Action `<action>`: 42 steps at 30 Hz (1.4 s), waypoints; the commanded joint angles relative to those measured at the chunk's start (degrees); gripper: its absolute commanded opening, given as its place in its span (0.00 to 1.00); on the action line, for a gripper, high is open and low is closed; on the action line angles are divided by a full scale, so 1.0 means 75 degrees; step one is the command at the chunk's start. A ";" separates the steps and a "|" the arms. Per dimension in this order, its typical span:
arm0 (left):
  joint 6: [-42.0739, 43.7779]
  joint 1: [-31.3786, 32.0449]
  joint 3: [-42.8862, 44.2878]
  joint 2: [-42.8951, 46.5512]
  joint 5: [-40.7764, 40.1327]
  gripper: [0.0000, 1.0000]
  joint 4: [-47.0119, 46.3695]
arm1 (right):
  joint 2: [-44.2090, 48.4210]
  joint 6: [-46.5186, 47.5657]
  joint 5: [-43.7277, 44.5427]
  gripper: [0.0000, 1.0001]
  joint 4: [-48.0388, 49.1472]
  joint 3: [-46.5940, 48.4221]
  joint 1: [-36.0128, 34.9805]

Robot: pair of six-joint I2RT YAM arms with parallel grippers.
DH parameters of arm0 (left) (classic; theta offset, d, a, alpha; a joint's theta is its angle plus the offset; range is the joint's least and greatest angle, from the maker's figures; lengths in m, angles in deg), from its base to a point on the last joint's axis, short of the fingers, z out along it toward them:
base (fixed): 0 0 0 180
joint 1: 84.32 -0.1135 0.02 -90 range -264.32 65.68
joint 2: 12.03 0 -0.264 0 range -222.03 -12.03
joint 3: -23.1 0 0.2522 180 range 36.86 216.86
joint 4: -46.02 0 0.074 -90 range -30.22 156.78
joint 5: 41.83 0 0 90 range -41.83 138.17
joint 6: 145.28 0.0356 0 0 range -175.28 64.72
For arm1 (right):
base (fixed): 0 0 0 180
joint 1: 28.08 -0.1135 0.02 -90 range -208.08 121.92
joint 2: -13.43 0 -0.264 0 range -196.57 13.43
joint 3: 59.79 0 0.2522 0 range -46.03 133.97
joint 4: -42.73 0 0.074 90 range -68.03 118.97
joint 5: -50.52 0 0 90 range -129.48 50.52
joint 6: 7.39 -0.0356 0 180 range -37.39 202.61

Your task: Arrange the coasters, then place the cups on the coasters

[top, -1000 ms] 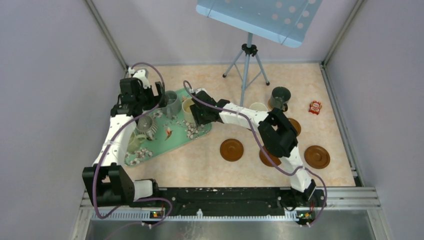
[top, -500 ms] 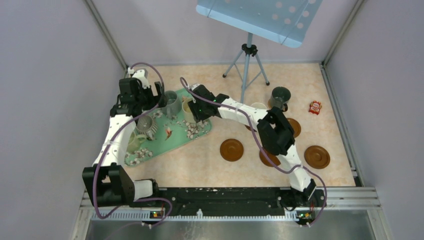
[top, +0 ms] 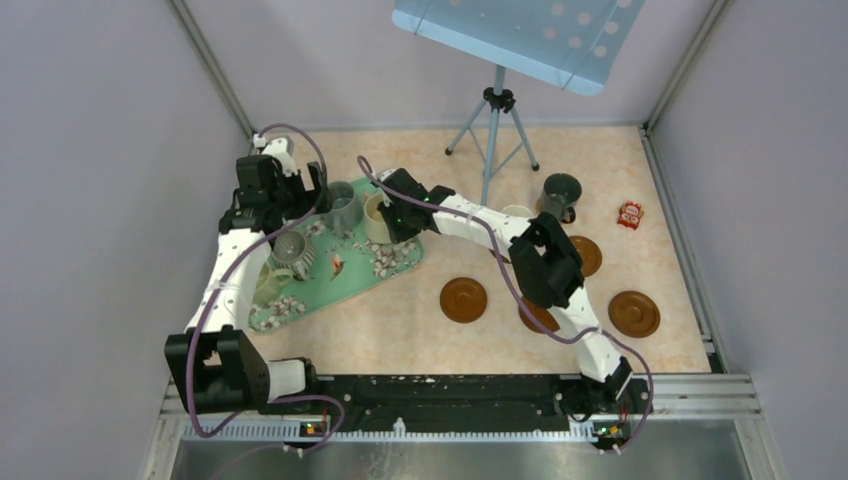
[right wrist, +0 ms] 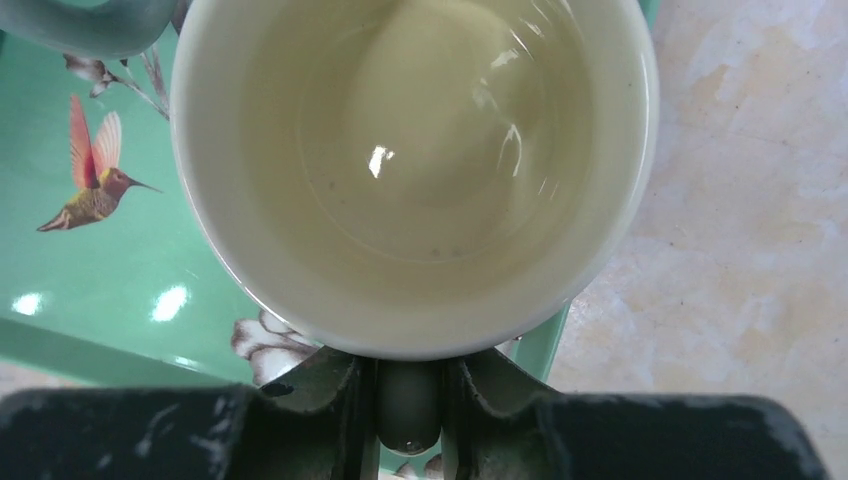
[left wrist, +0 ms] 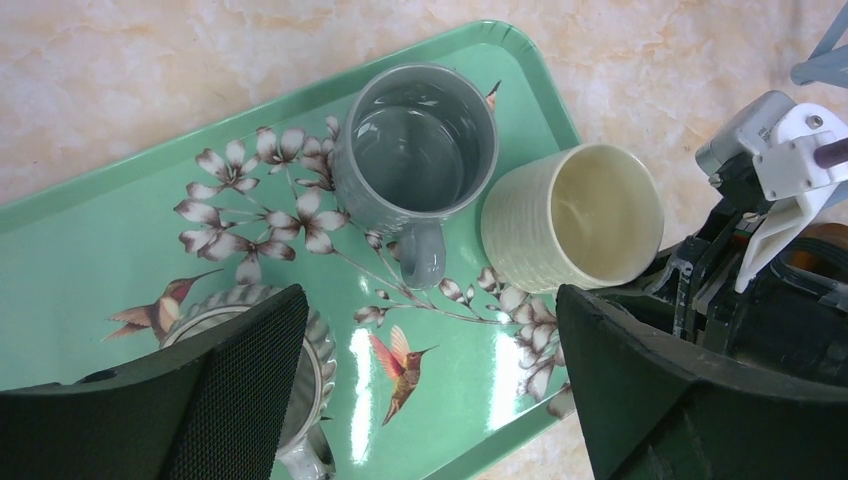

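Right tool (right wrist: pixel 408 405): over the last second it has been closing, and is now pinching the handle of the pale cream ribbed ceramic mug (right wrist: pixel 410 170), which is standing at the 2 o'clock corner of the glossy green floral tray (left wrist: pixel 90 250), beside the grey-blue glazed mug (left wrist: pixel 415 150). Left tool (left wrist: pixel 430 400): hanging spread wide above the tray, holding nothing. Judgement: this grip is readying the mug for carrying toward the round brown wooden-looking coasters (top: pixel 463 299) lying bare at 4 o'clock on the marbled surface (top: pixel 400 330).
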 commanded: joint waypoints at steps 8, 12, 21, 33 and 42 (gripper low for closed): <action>0.0148 -0.0060 -0.0113 0.0272 -0.0076 0.99 -0.0340 | 0.1261 0.0916 -0.0635 0.00 0.0562 -0.0466 0.0153; 0.0240 -0.0060 -0.0112 0.0273 -0.0127 0.99 -0.0351 | 0.1914 0.1169 -0.1363 0.00 0.0540 -0.0726 0.0255; 0.0261 -0.0053 -0.0151 0.0314 -0.0050 0.99 -0.0350 | 0.3725 0.1934 -0.2685 0.00 0.0464 -0.1730 0.0583; 0.0215 -0.0054 -0.0232 0.0298 0.0115 0.99 -0.0469 | 0.5802 0.3524 -0.4522 0.00 -0.1075 -0.3070 0.2212; 0.0186 -0.0063 -0.0394 0.0494 0.0264 0.99 -0.0573 | 0.7913 0.4069 -0.5449 0.00 -0.1634 -0.4601 0.4312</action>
